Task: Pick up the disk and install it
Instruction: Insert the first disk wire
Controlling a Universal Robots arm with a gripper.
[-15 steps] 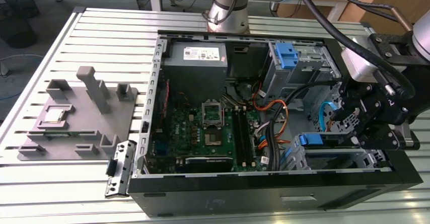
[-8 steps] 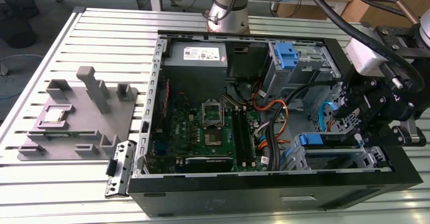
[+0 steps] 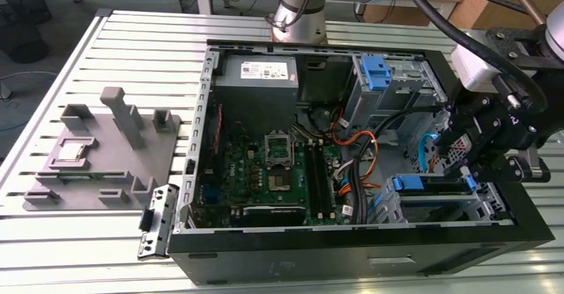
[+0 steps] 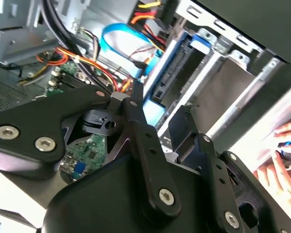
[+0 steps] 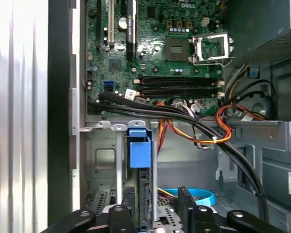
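Observation:
The disk (image 3: 432, 189) stands on edge in a drive bay at the case's front corner, on the exterior view's right, with its blue carrier tab (image 3: 403, 183) facing the motherboard. My gripper (image 3: 460, 170) hangs just above that bay. In the first wrist view, the disk (image 5: 145, 187) runs edge-on between my black fingers (image 5: 128, 206), and its blue tab (image 5: 138, 151) is beyond them. My gripper (image 5: 156, 201) is open, with a gap on each side of the disk. In the second wrist view, the blue-framed disk (image 4: 177, 63) lies in the metal bay past my gripper (image 4: 160, 116).
The open case (image 3: 352, 254) holds a green motherboard (image 3: 264, 168), a grey power supply (image 3: 257, 71), another blue carrier (image 3: 376, 74) in the far bay, and cable bundles (image 3: 357, 142) beside the disk bay. A grey fixture (image 3: 97, 155) lies on the slatted table. A person's hand (image 4: 281, 155) is outside the case.

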